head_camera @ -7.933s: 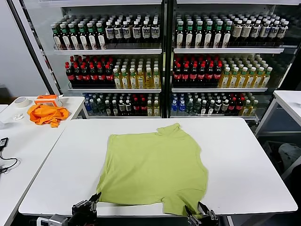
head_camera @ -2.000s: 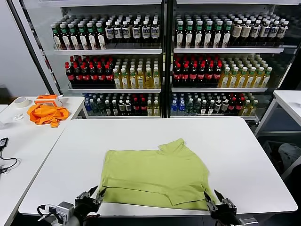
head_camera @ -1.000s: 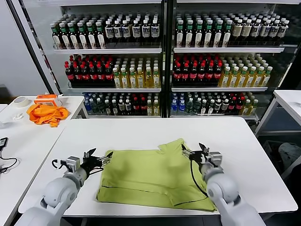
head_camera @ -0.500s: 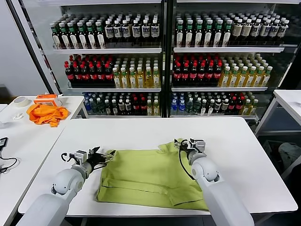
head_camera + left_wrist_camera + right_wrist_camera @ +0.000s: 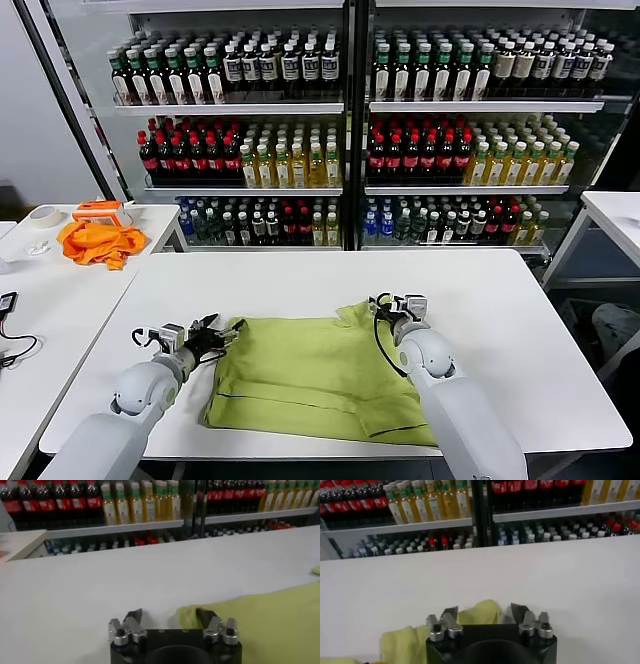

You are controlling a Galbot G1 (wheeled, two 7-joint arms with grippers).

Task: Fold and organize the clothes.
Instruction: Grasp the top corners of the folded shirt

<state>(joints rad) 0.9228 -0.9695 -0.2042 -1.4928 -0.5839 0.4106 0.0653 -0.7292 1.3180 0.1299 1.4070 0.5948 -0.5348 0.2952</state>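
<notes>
A white table [image 5: 520, 330] fills the middle of the head view, with shelves of drink bottles [image 5: 300, 150] behind its far edge. On it lies a lime green T-shirt [image 5: 320, 375], folded once into a wide band nearer the front edge than the far one. Seconds ago both grippers sat at the front edge; now they have reached to the shirt's far corners, which suggests a second fold is about to begin. The left gripper [image 5: 225, 332] is spread open at the far left corner, holding nothing. The right gripper [image 5: 380, 306] is open over the raised far right sleeve, also holding nothing.
</notes>
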